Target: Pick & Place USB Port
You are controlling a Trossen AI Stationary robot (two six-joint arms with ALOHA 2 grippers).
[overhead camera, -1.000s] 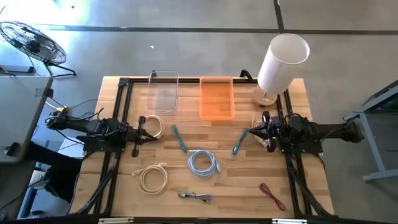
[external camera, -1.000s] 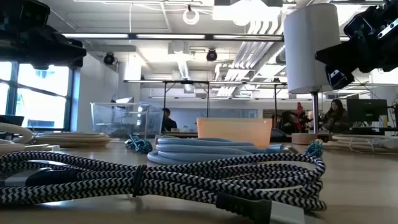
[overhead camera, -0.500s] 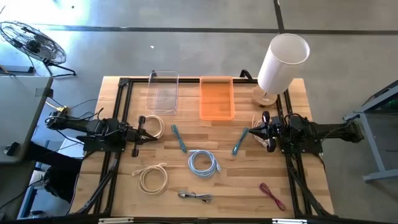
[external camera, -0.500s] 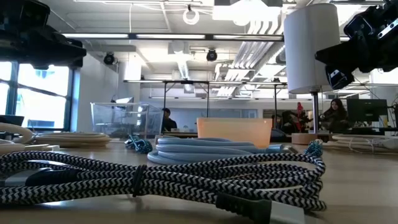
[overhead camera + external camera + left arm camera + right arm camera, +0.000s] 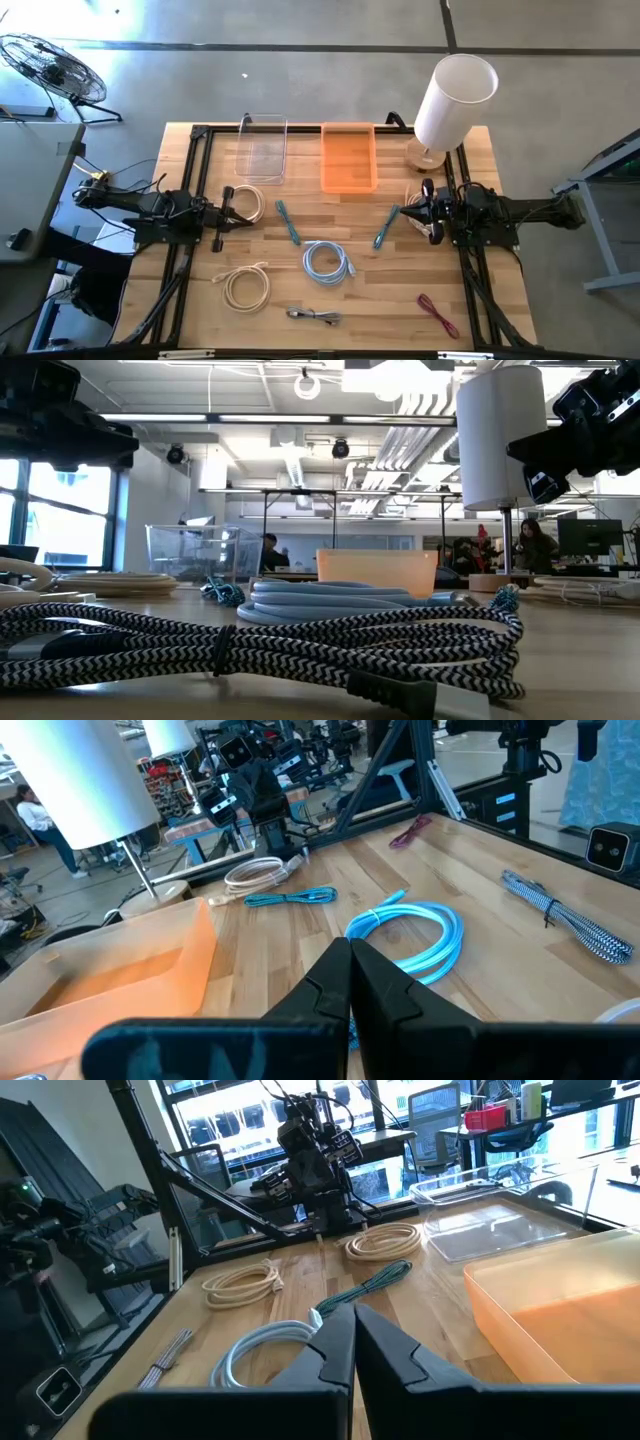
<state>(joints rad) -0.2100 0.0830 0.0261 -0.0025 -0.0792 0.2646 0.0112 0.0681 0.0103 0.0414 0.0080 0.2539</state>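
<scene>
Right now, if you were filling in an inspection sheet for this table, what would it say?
Surface: wooden table with a black frame.
Job's things: orange bin and clear bin side by side at the far edge, both look empty.
Clutter: white lamp at the far right corner.
Grippers: left hand at the left side, fingers shut, holding nothing; right hand at the right side, fingers shut, holding nothing.
Cables: light blue coil in the middle; cream coil; second cream coil; two teal cables; braided black-and-white cable; red cable.
Surroundings: floor fan; people at desks in the room behind.
</scene>
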